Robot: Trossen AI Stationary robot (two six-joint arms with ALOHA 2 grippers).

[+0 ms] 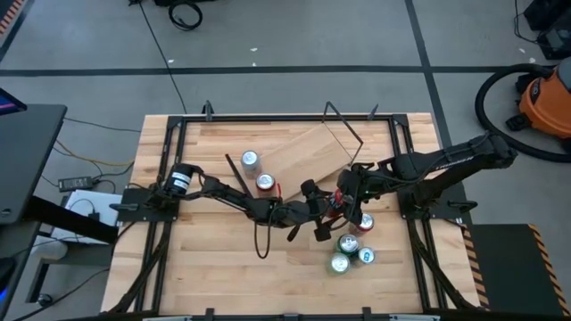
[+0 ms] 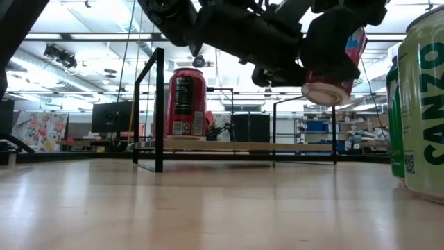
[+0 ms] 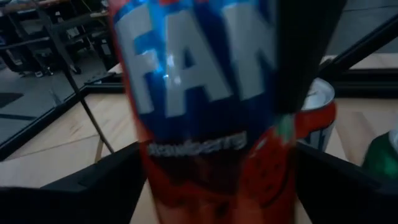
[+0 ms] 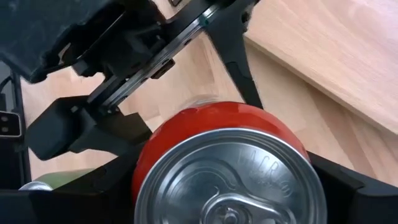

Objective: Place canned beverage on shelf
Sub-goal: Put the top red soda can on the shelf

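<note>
While aloft: one can (image 2: pixel 334 66), two pincers (image 1: pixel 332 207).

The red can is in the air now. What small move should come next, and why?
Probably carry the red can toward the shelf. It hangs clear of the table between the left gripper and right gripper, and the plank has bare room.

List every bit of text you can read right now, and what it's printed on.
"FAN": white letters on the red-and-blue strawberry soda can in the left wrist view.
"strawberry": small print below it, blurred but just legible.
"CAN": dark letters cut off at the frame edge, on the green drink can, low view.
Red can on the light-wood shelf: back-label print too small.
Embossed silver lid: unreadable.
</note>
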